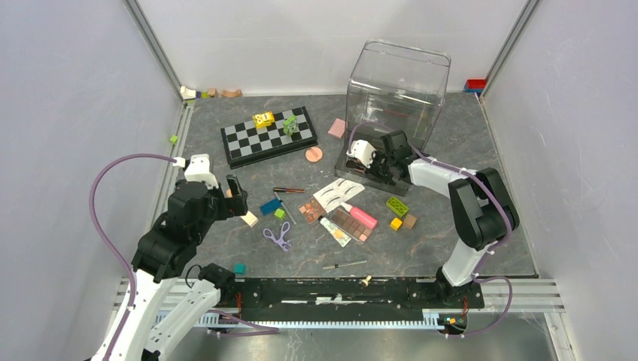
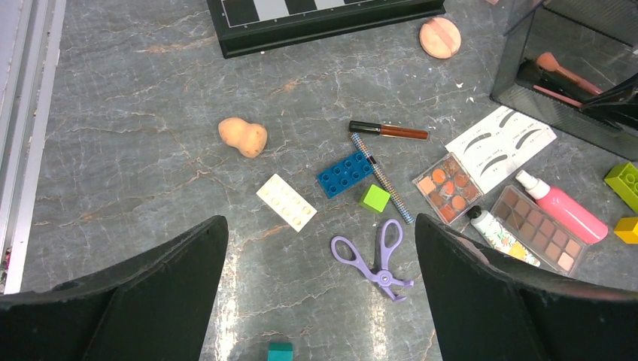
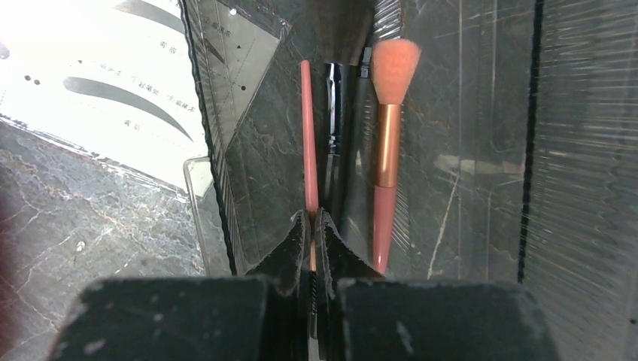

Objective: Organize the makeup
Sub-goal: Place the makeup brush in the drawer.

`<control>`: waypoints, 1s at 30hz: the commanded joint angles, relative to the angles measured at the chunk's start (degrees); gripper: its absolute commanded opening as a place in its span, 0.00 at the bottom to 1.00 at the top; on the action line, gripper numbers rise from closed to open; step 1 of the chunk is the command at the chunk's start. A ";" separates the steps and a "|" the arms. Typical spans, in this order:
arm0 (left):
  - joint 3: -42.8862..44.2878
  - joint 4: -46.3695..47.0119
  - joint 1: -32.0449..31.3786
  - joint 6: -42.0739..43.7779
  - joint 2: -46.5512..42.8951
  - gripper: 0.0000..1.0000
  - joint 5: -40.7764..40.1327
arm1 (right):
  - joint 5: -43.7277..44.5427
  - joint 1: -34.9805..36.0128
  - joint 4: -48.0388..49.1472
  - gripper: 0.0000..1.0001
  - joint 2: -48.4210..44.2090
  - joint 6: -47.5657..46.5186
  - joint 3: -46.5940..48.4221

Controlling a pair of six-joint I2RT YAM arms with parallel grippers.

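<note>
My right gripper (image 1: 380, 162) reaches into the clear container (image 1: 399, 83) and is shut on a thin pink stick (image 3: 305, 128), its fingertips (image 3: 311, 216) low inside. A pink brush (image 3: 387, 150) and a black brush (image 3: 335, 113) lie beside it. My left gripper (image 2: 320, 222) is open and empty above the table, to the left of and behind the purple curler (image 2: 380, 256). On the table lie a peach sponge (image 2: 242, 136), a round sponge (image 2: 440, 37), the lash card (image 2: 500, 147), two palettes (image 2: 540, 239) (image 2: 448, 187), a pink tube (image 2: 566, 209), a cream tube (image 2: 502, 238) and a brown tube (image 2: 389, 131).
The chessboard (image 1: 268, 137) with two toy blocks lies at the back left. Loose blocks sit among the makeup: blue (image 2: 344, 174), green (image 2: 374, 198), cream (image 2: 286, 201), teal (image 2: 280, 351). A thin brush (image 1: 344, 265) lies near the front rail.
</note>
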 commanded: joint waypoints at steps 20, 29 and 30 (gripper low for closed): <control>-0.02 2.34 0.28 -0.20 0.04 1.00 -0.60 | -0.34 -0.20 0.35 0.29 -1.18 3.61 4.61; 0.03 2.34 0.22 -0.20 0.11 1.00 -0.33 | -0.28 -0.21 -0.08 0.30 -9.24 8.34 4.78; -0.01 2.34 0.27 -0.20 0.05 1.00 -0.38 | -0.51 -0.20 0.19 0.30 -10.23 9.29 4.55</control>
